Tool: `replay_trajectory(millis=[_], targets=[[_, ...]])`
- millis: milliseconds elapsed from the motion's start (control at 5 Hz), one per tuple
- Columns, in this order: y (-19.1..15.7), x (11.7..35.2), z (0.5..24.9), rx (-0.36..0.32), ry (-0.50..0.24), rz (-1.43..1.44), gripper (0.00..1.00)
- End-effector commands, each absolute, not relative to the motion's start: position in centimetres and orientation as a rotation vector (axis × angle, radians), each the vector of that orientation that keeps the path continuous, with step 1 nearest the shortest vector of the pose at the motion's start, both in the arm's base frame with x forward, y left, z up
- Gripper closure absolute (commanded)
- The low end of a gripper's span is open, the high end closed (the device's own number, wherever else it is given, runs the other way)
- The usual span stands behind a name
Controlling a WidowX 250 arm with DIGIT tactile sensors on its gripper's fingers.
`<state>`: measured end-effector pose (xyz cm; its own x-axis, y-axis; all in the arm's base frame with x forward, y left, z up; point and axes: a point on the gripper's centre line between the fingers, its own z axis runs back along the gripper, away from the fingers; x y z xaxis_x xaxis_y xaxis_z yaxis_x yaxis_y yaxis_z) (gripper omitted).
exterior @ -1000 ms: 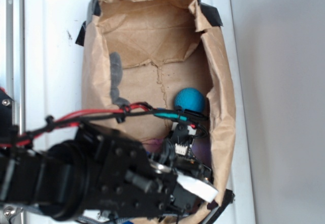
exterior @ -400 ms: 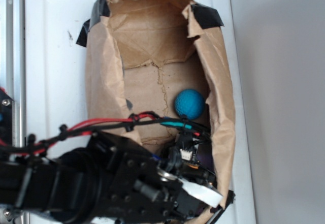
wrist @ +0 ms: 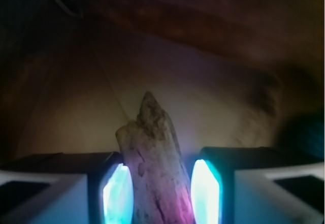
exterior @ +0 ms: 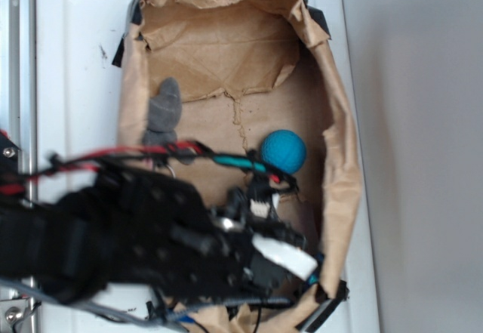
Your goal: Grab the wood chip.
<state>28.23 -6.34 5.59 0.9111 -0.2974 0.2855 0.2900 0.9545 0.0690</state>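
Gripper [wrist: 161,193] sits low in the bag, jaws apart, with the wood chip [wrist: 152,168] standing between the two glowing pads [wrist: 118,196]. No clear gaps show on either side of the chip in the wrist view; pads are against it on both sides. Chip is rough, pale brown, tinted pink near the bottom, its pointed end aimed away from the camera toward the bag floor. Exterior view does not show the chip; the arm [exterior: 128,246] covers that spot.

Arm is blurred in the exterior view and sits higher and further left in the picture than 0.4 s ago; its white wrist plate [exterior: 285,256] is further up and left too. Red and black cables [exterior: 151,154] run across the bag above the arm.

Paper bag [exterior: 343,189] opening is wider than 0.4 s ago, the left wall pushed out. A grey object [exterior: 162,114] now shows by the left wall; earlier it was almost hidden. Blue ball [exterior: 284,152] lies in about the same place, right of centre on the bag floor. Bag lies on a white tray [exterior: 75,84], black tape [exterior: 316,18] at its top corners.
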Motion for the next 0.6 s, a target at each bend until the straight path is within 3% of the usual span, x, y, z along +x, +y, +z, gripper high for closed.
replay_trajectory(millis=[0,200,400], targets=[[-2.2,26.7,15.6,-0.167,-0.419,-0.161,1.0],[-0.9,26.5,17.6,-0.237,-0.417,-0.104,0.99],[0.0,26.0,19.0,-0.182,-0.408,-0.042,1.0]])
